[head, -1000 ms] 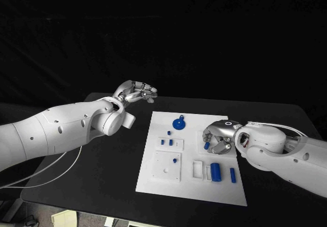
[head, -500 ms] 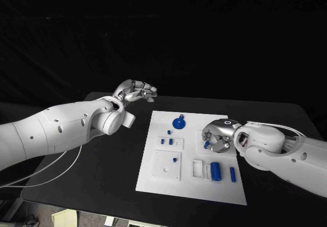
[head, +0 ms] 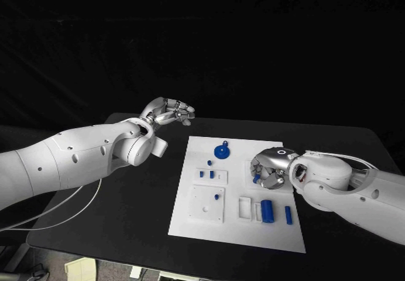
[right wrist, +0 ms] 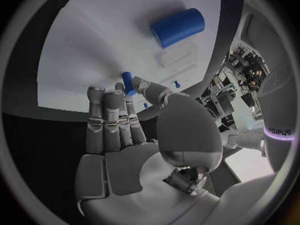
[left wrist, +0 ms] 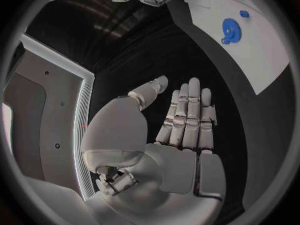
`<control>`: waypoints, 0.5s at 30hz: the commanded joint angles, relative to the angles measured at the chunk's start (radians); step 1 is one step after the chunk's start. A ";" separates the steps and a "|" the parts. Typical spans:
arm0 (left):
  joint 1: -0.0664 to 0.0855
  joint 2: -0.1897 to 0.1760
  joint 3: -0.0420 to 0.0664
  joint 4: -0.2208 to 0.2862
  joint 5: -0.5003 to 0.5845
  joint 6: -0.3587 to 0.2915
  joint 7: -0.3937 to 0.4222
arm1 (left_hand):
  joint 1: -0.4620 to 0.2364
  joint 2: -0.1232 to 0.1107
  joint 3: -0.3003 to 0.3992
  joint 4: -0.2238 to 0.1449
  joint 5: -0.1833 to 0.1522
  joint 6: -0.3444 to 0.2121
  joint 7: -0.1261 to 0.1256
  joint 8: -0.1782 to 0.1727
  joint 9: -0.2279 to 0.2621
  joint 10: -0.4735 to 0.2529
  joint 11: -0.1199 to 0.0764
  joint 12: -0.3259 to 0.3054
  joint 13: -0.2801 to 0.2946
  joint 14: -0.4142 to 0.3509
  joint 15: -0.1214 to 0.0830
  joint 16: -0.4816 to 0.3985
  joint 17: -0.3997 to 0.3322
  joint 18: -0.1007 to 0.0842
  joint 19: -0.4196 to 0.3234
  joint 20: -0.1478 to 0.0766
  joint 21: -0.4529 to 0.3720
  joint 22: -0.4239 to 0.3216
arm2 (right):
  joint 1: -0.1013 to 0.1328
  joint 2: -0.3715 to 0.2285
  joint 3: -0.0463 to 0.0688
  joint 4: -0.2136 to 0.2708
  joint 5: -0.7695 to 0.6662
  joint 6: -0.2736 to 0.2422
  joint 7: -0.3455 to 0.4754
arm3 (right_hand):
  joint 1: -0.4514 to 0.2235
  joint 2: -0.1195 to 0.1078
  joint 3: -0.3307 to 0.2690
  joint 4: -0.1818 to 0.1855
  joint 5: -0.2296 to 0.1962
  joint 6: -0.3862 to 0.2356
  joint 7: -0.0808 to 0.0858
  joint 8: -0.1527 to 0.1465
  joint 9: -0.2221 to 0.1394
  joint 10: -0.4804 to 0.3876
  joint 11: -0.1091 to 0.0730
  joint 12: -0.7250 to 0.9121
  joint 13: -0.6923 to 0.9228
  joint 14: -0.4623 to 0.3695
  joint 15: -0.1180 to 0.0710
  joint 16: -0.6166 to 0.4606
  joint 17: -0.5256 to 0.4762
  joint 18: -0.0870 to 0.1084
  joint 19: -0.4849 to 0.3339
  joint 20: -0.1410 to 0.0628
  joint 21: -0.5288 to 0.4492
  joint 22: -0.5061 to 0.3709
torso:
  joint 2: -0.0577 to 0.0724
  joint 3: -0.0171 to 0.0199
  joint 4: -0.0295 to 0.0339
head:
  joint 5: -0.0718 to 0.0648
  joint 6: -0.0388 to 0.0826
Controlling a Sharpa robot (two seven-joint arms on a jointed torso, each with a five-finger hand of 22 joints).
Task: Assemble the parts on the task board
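Head view had the board [head: 190, 219] mid-bench [head: 126, 205], right robot hand [head: 270, 172] over its right edge, grip hidden. Right wrist view showed fingertips [right wrist: 128, 85] pinching a small blue part [right wrist: 127, 79]. Left robot hand [head: 171, 112] off board, fingers loosely curled; its wrist view showed them straight, empty.

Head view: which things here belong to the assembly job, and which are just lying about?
Job:
task board
blue wheel
blue cylinder
blue bar
small blue pegs
small blue piece at the right hand fingertips
left hand, raised off the board

Lying about:
white cable beside the left arm
black table
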 commanded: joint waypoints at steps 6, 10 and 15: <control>0.002 0.002 0.001 0.001 0.005 0.008 0.008 | -0.003 0.010 -0.001 0.000 0.002 -0.010 0.000 0.002 -0.001 -0.005 -0.001 0.004 -0.001 0.005 -0.001 -0.006 0.002 -0.004 0.005 -0.001 -0.007 0.002 | -0.004 0.004 0.000 0.002 -0.031 0.014 0.006 | -0.004 0.032 0.021 -0.007 -0.002 0.035 -0.011 0.017 0.005 0.039 -0.007 0.016 0.012 0.002 -0.017 0.009 -0.004 0.062 0.009 -0.001 0.009 0.020 | 0.000 0.0001 0.0002 | -0.001 -0.004; 0.002 0.003 0.001 0.001 0.005 0.008 0.008 | -0.002 0.010 -0.001 0.000 0.002 -0.010 0.000 0.002 -0.001 -0.005 -0.001 0.004 -0.001 0.006 -0.001 -0.006 0.002 -0.003 0.006 -0.001 -0.007 0.002 | -0.006 0.005 0.000 0.002 -0.039 -0.005 -0.005 | -0.004 0.042 0.035 -0.016 -0.002 0.051 -0.018 0.024 0.008 0.055 -0.013 0.021 0.019 0.004 -0.023 0.010 -0.006 0.062 0.011 -0.002 0.012 0.019 | 0.000 -0.0002 0.0002 | -0.001 -0.005; 0.002 0.003 0.001 0.001 0.005 0.008 0.008 | -0.002 0.011 -0.001 0.000 0.002 -0.010 0.000 0.002 -0.001 -0.005 -0.001 0.004 -0.001 0.006 -0.002 -0.006 0.003 -0.003 0.006 -0.001 -0.007 0.002 | -0.006 0.002 0.000 -0.006 -0.043 -0.037 -0.016 | -0.008 0.050 0.048 -0.023 -0.002 0.060 -0.022 0.027 0.011 0.064 -0.017 0.024 0.026 0.010 -0.027 0.013 -0.007 0.062 0.017 -0.004 0.017 0.019 | 0.000 -0.0002 0.0009 | -0.002 -0.006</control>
